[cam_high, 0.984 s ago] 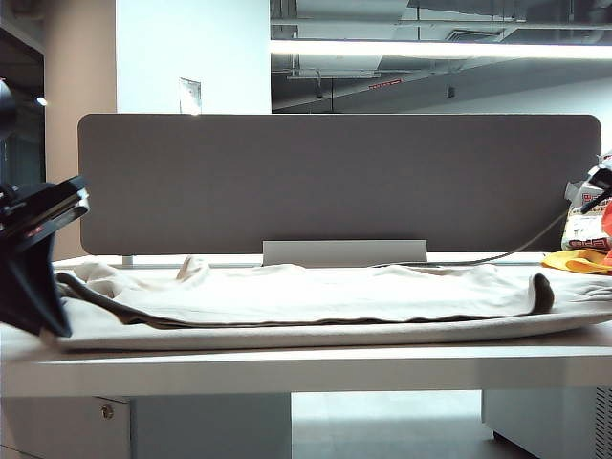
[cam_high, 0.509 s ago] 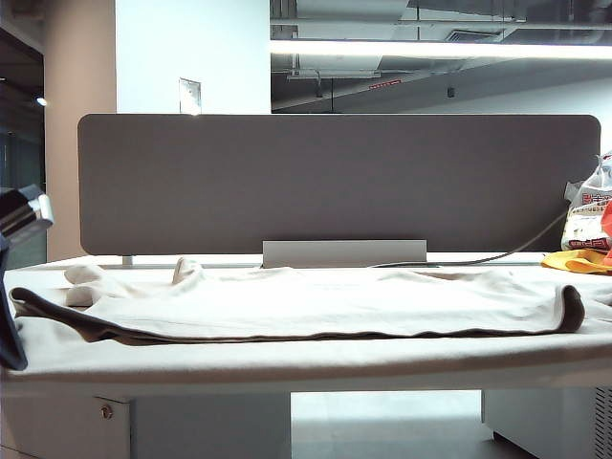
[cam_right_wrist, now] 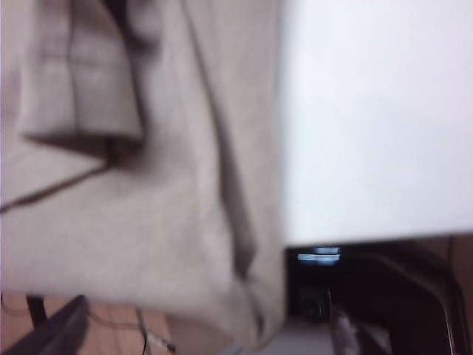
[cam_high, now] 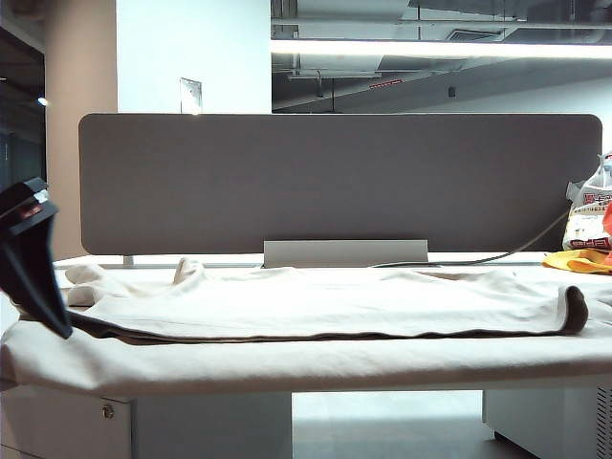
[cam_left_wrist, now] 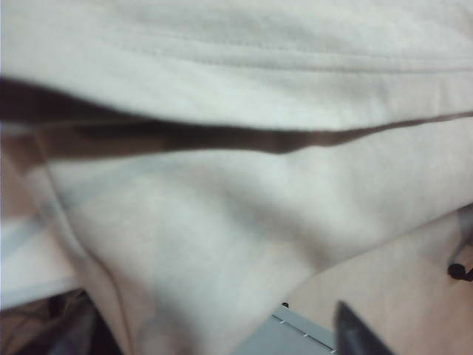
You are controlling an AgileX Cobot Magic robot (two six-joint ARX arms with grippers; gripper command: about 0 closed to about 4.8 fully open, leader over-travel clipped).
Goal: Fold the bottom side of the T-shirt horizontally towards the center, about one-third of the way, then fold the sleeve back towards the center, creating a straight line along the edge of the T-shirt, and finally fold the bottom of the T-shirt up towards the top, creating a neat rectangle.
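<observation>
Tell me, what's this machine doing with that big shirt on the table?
A two-armed robot is folding a beige T-shirt spread across the table. The far long side already lies folded over toward the middle. The left gripper hovers at the shirt's left end, jaws open, holding nothing. The right gripper hangs by the right end, also open and empty. The sleeve fold isn't done yet.

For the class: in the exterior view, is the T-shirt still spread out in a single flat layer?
No: the T-shirt shows a folded upper layer lying over the lower one.
</observation>
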